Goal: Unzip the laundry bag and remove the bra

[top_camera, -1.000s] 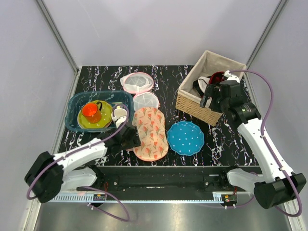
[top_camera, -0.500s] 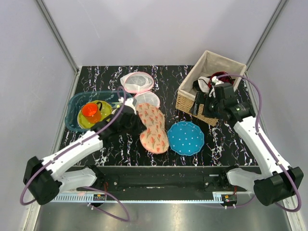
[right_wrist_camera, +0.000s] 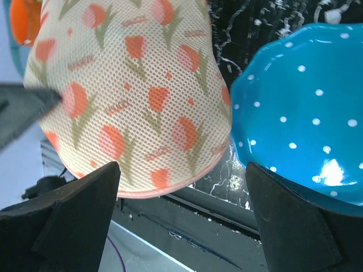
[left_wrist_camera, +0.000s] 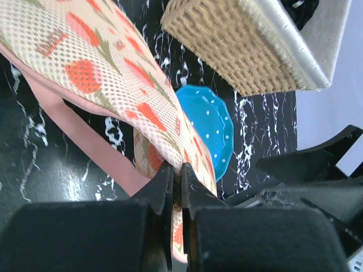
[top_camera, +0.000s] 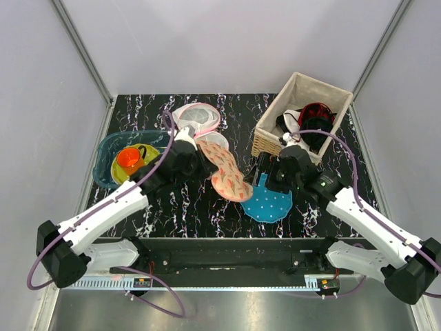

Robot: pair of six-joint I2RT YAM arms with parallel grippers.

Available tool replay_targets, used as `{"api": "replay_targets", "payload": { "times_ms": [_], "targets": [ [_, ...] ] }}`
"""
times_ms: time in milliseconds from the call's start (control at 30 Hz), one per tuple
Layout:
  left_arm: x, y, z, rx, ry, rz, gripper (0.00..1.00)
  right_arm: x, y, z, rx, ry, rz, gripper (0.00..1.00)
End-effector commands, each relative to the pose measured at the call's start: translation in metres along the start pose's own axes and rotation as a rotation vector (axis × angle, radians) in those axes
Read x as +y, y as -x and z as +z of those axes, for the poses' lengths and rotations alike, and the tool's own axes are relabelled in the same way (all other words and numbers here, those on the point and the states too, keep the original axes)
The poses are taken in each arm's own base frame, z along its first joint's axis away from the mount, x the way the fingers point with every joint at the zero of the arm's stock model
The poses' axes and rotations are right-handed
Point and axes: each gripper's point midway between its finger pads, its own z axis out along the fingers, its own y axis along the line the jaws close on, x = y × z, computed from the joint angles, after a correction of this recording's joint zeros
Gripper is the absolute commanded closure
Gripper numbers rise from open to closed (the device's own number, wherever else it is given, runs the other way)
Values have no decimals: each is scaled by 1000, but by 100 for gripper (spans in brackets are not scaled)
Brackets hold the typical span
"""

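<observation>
The laundry bag (top_camera: pixel 226 172), a peach pouch with a tulip print and pink trim, hangs tilted above the table. My left gripper (top_camera: pixel 198 157) is shut on its upper left edge. In the left wrist view the jaws (left_wrist_camera: pixel 177 170) pinch the bag's fabric (left_wrist_camera: pixel 108 62) between them. My right gripper (top_camera: pixel 256 174) is open just beside the bag's lower right end. Through the right wrist camera, the bag (right_wrist_camera: pixel 136 90) hangs ahead of the spread fingers (right_wrist_camera: pixel 184 218), not between them. The bra is in the wicker basket.
A blue polka-dot pouch (top_camera: pixel 274 201) lies under my right gripper. Two white mesh bags (top_camera: pixel 196 116) lie behind. A teal bin (top_camera: pixel 103 155) with an orange cup stands at the left. A wicker basket (top_camera: pixel 272 141) with garments stands at the right.
My left gripper shut on the laundry bag's edge and lifted it up and to the right. My right arm swung from the basket down and left to the bag.
</observation>
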Motion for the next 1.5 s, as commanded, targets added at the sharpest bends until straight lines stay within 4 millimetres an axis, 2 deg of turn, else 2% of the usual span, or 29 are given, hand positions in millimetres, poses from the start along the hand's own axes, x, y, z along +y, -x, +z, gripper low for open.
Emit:
{"api": "replay_targets", "payload": {
  "times_ms": [0,33,67,133,167,200,233,267,433,467,533,567,667,733,767,800,833,867,900,933,967,1000,1033,1067,1100,1167,1233,1400,1467],
  "targets": [
    [-32,-10,14,-65,-189,-240,100,-23,3,13,-92,-104,172,0],
    [-43,-24,17,-20,-265,-239,84,-30,14,5,-164,-133,196,0],
    [-48,-47,27,67,-298,-224,62,-36,17,0,-197,-155,199,0],
    [-57,-78,24,213,-315,-138,26,-48,32,-20,-303,-198,190,0],
    [-69,-71,20,218,-329,-103,23,-51,36,-25,-326,-206,177,0],
    [-58,-72,18,223,-282,-39,17,-53,40,-31,-355,-218,163,0],
    [-57,-62,12,186,-262,-10,4,-56,39,-33,-350,-230,130,0],
    [-61,-44,4,126,-255,16,1,-55,39,-34,-343,-232,114,0],
    [-31,31,-34,-125,-111,89,1,-70,-3,-1,-142,-282,105,1],
    [-24,39,-39,-151,-87,91,1,-80,-17,7,-106,-295,116,0],
    [-10,50,-52,-188,-52,76,1,-76,-28,17,-75,-253,152,0],
    [-6,52,-55,-201,-38,68,1,-82,-36,22,-57,-263,160,0],
    [9,46,-59,-204,-6,56,1,-77,-42,27,-44,-260,153,0],
    [23,34,-55,-179,30,52,1,-71,-47,29,-40,-294,61,0],
    [29,31,-56,-170,45,47,1,-54,-37,27,-67,-280,19,0],
    [34,29,-56,-166,59,44,1,-59,-37,33,-74,-350,-76,0],
    [39,27,-57,-163,75,42,1,-41,-48,35,-44,-320,-180,0],
    [47,24,-60,-162,99,44,1,-16,-41,38,-49,-280,-250,0],
    [52,25,-62,-167,120,40,1,-17,-47,48,-29,-339,-394,0],
    [56,27,-66,-179,139,39,1,0,-61,51,-17,-318,-501,0],
    [66,30,-73,-197,191,42,1,20,-57,53,-34,-296,-561,0],
    [68,35,-81,-222,201,39,1,18,-63,67,-12,-335,-689,0],
    [72,37,-87,-238,217,38,1,28,-71,73,7,-316,-763,0],
    [77,39,-93,-246,239,46,1,42,-67,80,-8,-305,-796,0],
    [80,43,-101,-268,243,37,1,42,-71,97,14,-313,-878,0],
    [90,46,-112,-282,281,23,1,57,-68,111,-16,-298,-911,0],
    [98,49,-122,-310,311,3,1,69,-70,135,-47,-274,-952,0],
    [111,45,-129,-304,367,-33,1,73,-75,180,-123,-268,-1007,0],
    [116,44,-130,-300,382,-34,1,63,-74,188,-147,-314,-1045,2]
  ]
}}
